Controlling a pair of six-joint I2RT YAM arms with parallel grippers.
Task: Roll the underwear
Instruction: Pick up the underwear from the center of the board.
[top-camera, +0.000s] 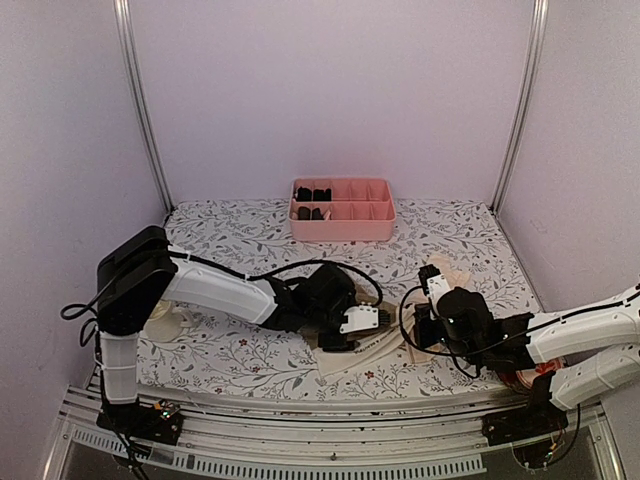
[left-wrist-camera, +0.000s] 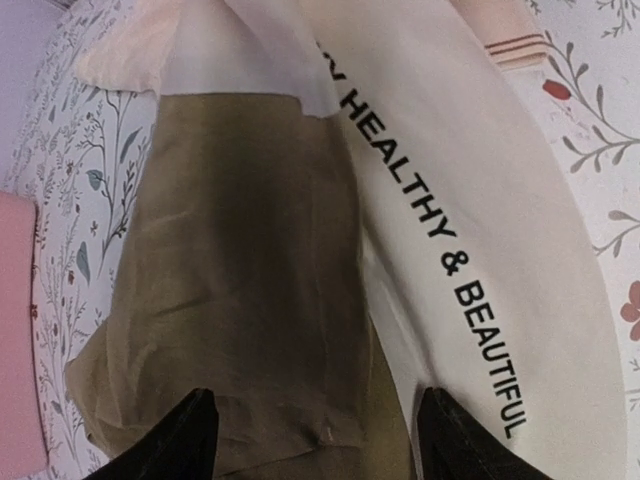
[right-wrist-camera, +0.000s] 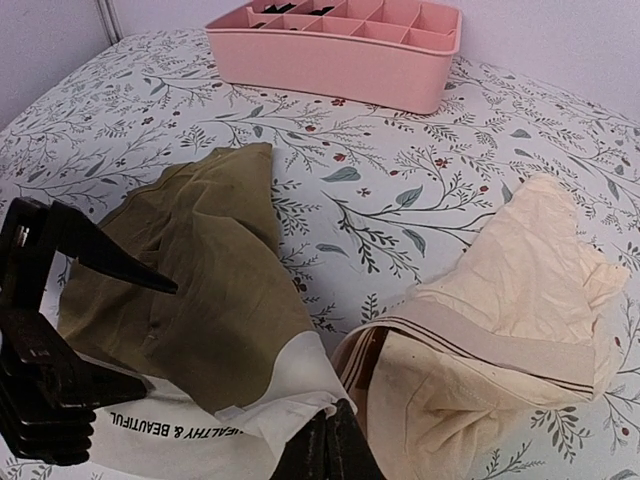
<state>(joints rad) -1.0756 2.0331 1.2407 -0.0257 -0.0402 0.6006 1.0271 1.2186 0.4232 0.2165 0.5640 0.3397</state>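
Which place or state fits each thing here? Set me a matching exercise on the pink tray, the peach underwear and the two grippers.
Things:
1. pink tray
2. peach underwear
3. left gripper
4. right gripper

Places or states:
A. shut, at the cream band of the olive underwear
B. at the far edge of the table
C. open, over the olive underwear
D. crumpled, to the right of the olive underwear

Pairs: 1-B, 2-D, 3-C, 4-A.

Front centre congested: left end effector (left-wrist-camera: 318, 420) and right end effector (right-wrist-camera: 330, 442) meet over the olive-brown underwear (right-wrist-camera: 200, 300), with the peach-beige underwear (right-wrist-camera: 500, 330) just beside. Bare worktop (top-camera: 230, 240) between these and the pink tray (top-camera: 342, 212) at the rear wall is passable.
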